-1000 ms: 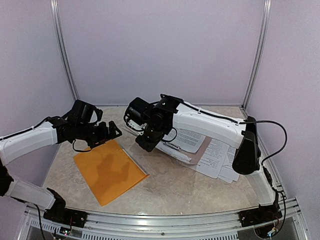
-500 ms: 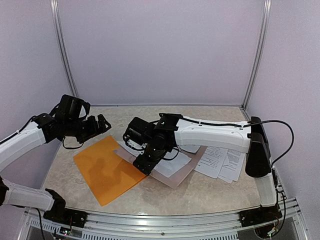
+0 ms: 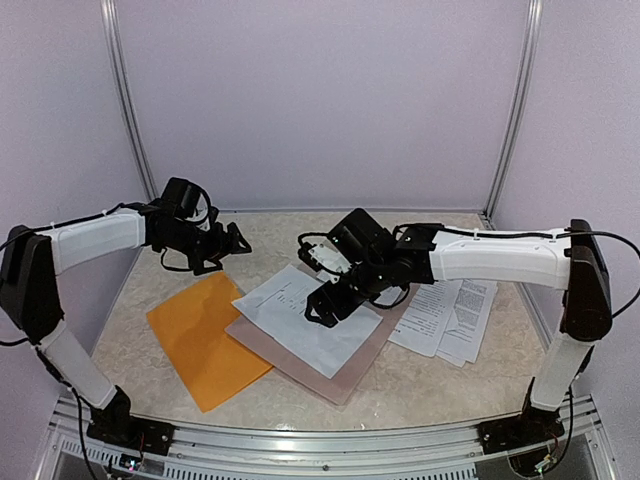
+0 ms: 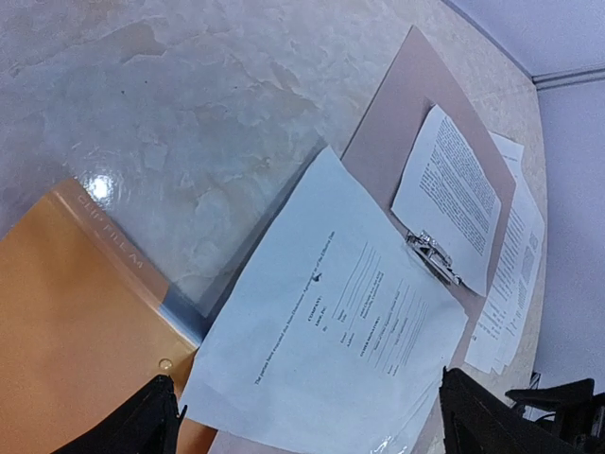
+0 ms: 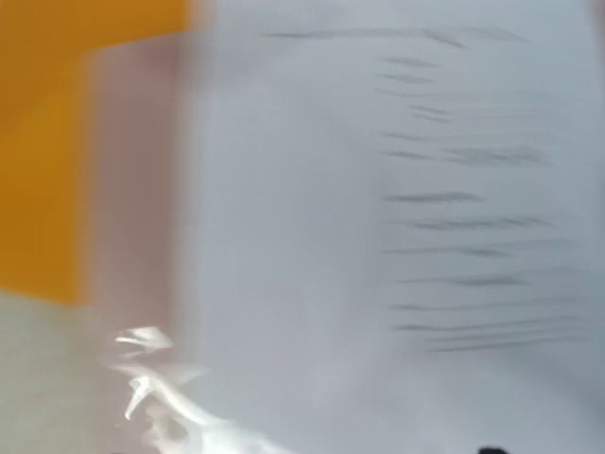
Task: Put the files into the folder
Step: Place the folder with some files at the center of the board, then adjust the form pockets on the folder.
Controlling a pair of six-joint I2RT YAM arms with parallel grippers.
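The orange folder lies flat at the front left; its label edge shows in the left wrist view. One printed file sheet rests on the grey-brown clipboard, its near corner reaching over the folder's edge. More files lie fanned at the right. My right gripper hovers low over the sheet, jaws apart and holding nothing; its wrist view is blurred, showing sheet and folder. My left gripper hangs open behind the folder, above the table.
A second printed sheet sits under the clipboard's metal clip. Marbled tabletop shows bare behind the folder. Purple walls with metal corner posts close in the back and sides.
The right arm slid the clipboard and its top sheet left against the folder, then drew back right and its jaws came apart. The left arm pulled back toward the wall.
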